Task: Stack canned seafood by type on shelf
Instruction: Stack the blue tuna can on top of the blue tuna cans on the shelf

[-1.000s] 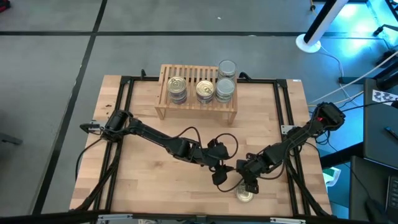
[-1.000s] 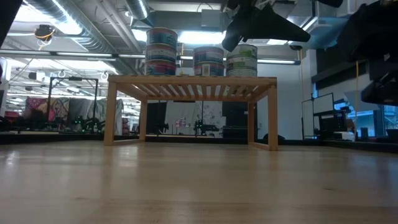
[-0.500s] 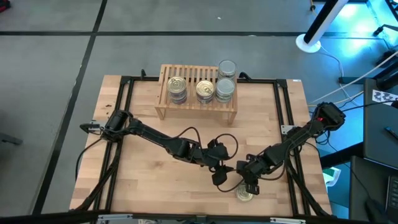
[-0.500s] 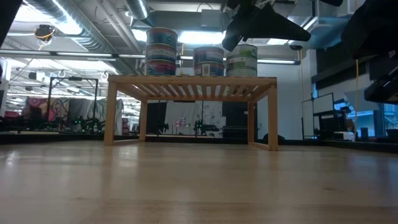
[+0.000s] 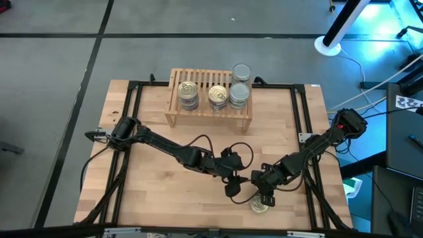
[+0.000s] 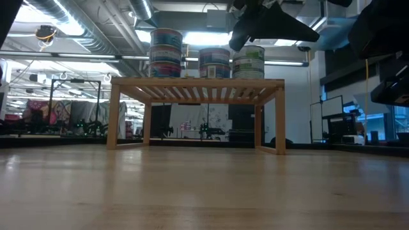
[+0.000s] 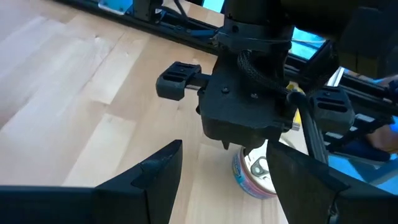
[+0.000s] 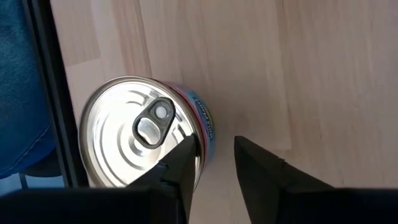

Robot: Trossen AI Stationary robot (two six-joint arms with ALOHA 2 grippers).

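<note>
Near the front edge of the table (image 5: 158, 198), right of its middle, one tin of the canned seafood (image 5: 261, 207) is stood upright on the wood, pull-tab up, and the right gripper (image 5: 264, 196) is hung directly over it. In the right wrist view its fingers (image 8: 258, 165) are drawn close, with only a slim gap left between them. One tip is laid over the tin's rim and the other is set off to the side, so the tin is not enclosed and nothing is seen to be held. Whether the tips touch the lid cannot be told. For the pickup to be done well, the jaws are best spread wider than the tin, centred over the lid and lowered until the label band is bracketed on both sides. Only then should they be closed, since a pinch on the rim alone is likely to tip or skid so short a tin. The left gripper (image 5: 232, 180) is parked just beside, toward the table's middle, fingers spread wide and empty, and room should be allowed for it on the lift. The shelf (image 5: 210, 114) is stood at the far edge, with two gold-lidded stacks (image 5: 188, 89) and silver-lidded tins (image 5: 239, 92) at its right end. The lid's colour should be confirmed, as it reads silvery up close but yellowish from above, and the tin is then to be set squarely on the matching stack.
</note>
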